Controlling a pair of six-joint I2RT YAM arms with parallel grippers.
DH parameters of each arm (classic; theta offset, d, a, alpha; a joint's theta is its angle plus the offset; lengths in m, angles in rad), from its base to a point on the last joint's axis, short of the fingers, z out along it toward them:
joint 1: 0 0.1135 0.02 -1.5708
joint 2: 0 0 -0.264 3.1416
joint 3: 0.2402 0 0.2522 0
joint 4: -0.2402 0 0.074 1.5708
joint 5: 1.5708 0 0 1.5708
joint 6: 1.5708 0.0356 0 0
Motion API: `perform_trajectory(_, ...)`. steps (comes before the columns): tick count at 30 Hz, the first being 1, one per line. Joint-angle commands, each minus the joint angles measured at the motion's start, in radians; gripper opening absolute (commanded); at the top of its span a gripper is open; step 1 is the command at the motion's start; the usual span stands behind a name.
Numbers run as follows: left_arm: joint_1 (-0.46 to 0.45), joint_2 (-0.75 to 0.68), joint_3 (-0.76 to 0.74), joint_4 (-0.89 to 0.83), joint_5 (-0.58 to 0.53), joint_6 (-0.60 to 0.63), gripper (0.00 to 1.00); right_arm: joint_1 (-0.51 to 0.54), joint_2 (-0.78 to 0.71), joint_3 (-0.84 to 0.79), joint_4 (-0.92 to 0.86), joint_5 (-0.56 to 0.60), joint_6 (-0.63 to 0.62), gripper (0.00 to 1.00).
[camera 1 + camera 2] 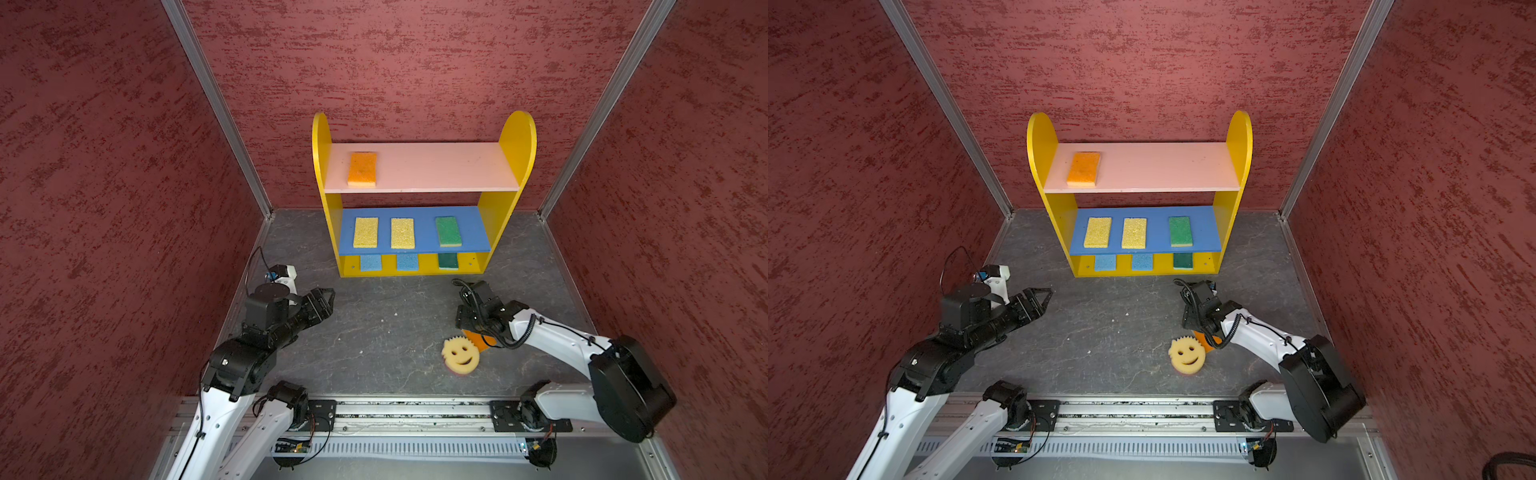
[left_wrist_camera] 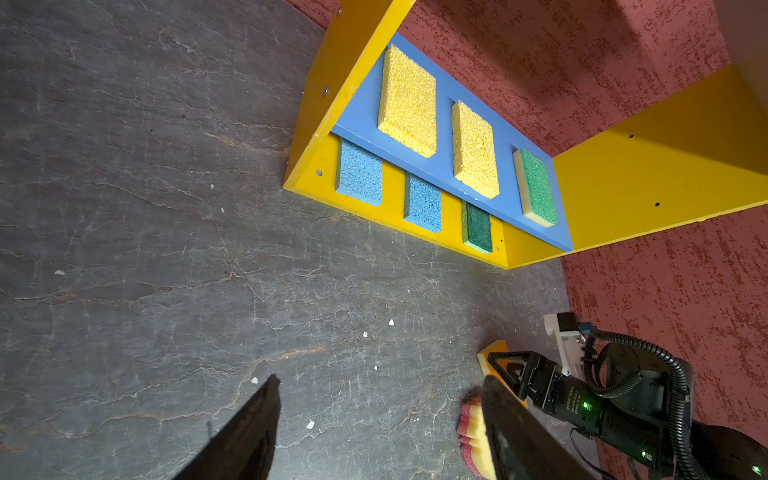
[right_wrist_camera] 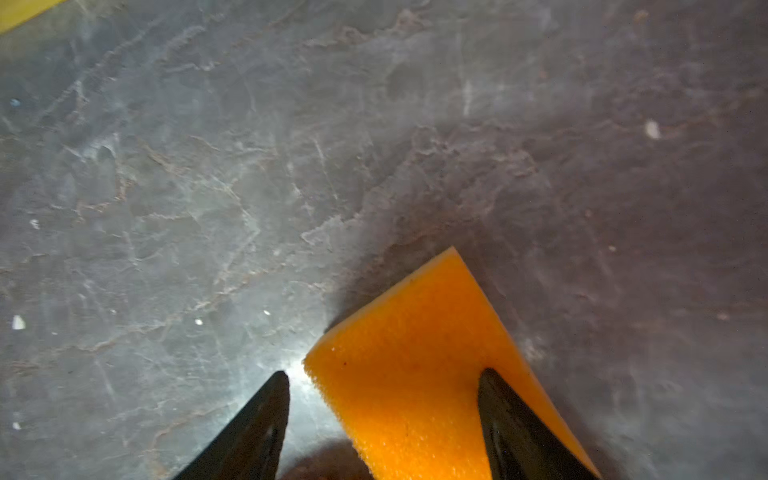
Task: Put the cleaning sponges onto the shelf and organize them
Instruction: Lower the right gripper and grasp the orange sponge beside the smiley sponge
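Note:
The shelf stands against the back wall. An orange sponge lies on its pink top board. Two yellow sponges and a green one lie on the blue board. Two blue sponges and a dark green one lie on the base. On the floor lie the round smiley sponge and a second orange sponge. My right gripper points down over that sponge, open, one finger above it, the other beside it. My left gripper hovers open and empty at the left.
Red textured walls close in the left, back and right sides. The floor is dark grey with small white crumbs. A metal rail with both arm bases runs along the front edge.

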Motion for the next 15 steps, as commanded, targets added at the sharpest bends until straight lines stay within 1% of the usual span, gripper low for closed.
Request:
perform_trajectory(1, 0.008, 0.013, -0.019, 0.03, -0.004, -0.007, 0.76, 0.037, 0.042, -0.009, 0.176, -0.122, 0.04, 0.73)
perform_trajectory(5, 0.009, 0.028, -0.03, 0.049, 0.01, -0.019, 0.76, 0.154, 0.108, 0.055, 0.23, -0.121, 0.055, 0.72)
perform_trajectory(9, 0.01, 0.042, -0.042, 0.056, 0.006, -0.027, 0.76, 0.3, 0.249, 0.137, 0.307, -0.108, 0.047, 0.71)
perform_trajectory(12, 0.01, 0.04, -0.054, 0.063, 0.013, -0.031, 0.76, 0.39, 0.356, 0.218, 0.374, -0.162, 0.043, 0.7)
perform_trajectory(15, 0.011, 0.047, -0.066, 0.066, 0.005, -0.031, 0.76, 0.473, 0.441, 0.302, 0.406, -0.194, -0.002, 0.7)
